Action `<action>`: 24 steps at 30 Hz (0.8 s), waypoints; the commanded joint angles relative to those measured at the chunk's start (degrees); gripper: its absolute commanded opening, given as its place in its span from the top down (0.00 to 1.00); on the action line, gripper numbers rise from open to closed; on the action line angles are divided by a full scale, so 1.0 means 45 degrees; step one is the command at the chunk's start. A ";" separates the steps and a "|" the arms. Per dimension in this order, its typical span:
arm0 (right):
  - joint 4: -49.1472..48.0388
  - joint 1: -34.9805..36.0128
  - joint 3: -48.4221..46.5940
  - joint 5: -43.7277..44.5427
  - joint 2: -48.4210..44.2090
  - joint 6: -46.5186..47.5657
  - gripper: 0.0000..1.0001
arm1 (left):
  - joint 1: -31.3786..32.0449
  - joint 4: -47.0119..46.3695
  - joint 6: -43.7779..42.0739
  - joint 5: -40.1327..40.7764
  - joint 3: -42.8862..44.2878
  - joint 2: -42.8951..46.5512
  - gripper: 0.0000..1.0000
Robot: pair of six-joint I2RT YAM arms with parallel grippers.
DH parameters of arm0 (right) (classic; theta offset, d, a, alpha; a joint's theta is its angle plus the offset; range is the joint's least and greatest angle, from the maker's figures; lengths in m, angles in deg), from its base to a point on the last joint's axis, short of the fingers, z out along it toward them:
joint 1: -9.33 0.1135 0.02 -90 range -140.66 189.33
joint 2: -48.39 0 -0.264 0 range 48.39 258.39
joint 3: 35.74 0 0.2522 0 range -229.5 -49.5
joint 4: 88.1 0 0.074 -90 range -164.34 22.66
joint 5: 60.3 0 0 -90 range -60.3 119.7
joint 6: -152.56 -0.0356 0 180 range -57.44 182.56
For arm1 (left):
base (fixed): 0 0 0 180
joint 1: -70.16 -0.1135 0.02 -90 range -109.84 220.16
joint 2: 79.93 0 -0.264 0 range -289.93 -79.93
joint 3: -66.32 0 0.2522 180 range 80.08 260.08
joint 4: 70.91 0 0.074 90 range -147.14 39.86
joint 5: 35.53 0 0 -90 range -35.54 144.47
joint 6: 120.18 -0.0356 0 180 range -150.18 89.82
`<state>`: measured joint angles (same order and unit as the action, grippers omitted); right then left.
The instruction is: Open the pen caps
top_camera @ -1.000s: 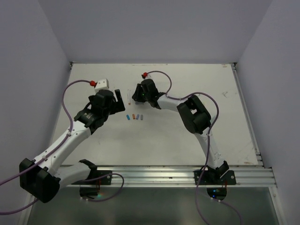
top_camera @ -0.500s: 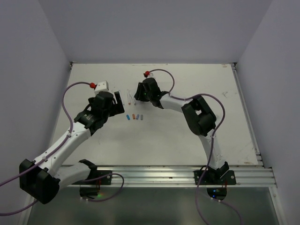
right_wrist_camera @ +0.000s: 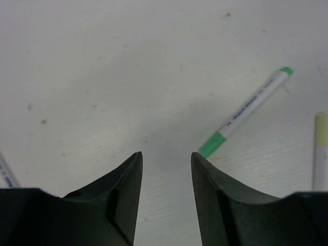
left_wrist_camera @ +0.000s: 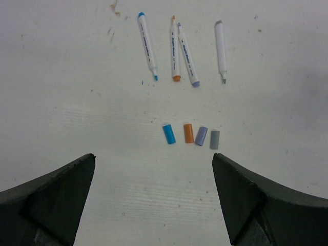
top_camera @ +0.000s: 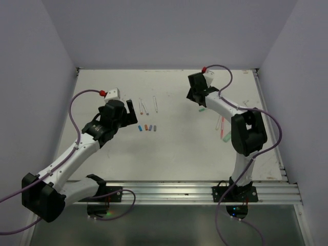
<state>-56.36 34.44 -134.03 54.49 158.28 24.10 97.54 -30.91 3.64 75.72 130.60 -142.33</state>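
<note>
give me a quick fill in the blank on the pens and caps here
In the left wrist view, ___ loose caps lie in a row. The leftmost cap is ___. The pen ahead of the right gripper wears a ___ cap. The left gripper holds ___.
Missing: four; blue; green; nothing.

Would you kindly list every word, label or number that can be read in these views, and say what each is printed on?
No text here is legible.
green pen: dark print along its white barrel, too blurred to read.
blue pen, orange pen, purple pen: fine print on the barrels, too small to read.
grey pen and the four pen caps: no marking visible.
</note>
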 commanded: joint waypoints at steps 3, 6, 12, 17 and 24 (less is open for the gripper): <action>0.2292 -0.0948 -0.0041 0.0486 0.0404 -0.1335 0.53 | -0.0087 -0.0850 0.0082 -0.0212 -0.0153 -0.0236 0.00; 0.2704 -0.1144 -0.0336 0.0193 0.0912 -0.1570 0.53 | -0.0087 -0.0850 0.0023 -0.0231 -0.0095 -0.0315 0.00; 0.2724 -0.1321 -0.0512 -0.0373 0.1595 -0.1980 0.57 | -0.0087 -0.0850 -0.0055 -0.0173 -0.0114 -0.0296 0.00; 0.2568 -0.1399 -0.0512 -0.0316 0.1928 -0.2313 0.60 | -0.0087 -0.0792 -0.0075 -0.0212 -0.0133 -0.0335 0.00; 0.1945 -0.1496 -0.0220 -0.0061 0.2143 -0.2762 0.60 | -0.0087 -0.0753 -0.0075 -0.0212 -0.0133 -0.0296 0.00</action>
<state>-45.54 28.34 -134.29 52.72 167.33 14.46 97.54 -31.43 3.60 74.61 130.03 -143.77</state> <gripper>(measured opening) 0.397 0.997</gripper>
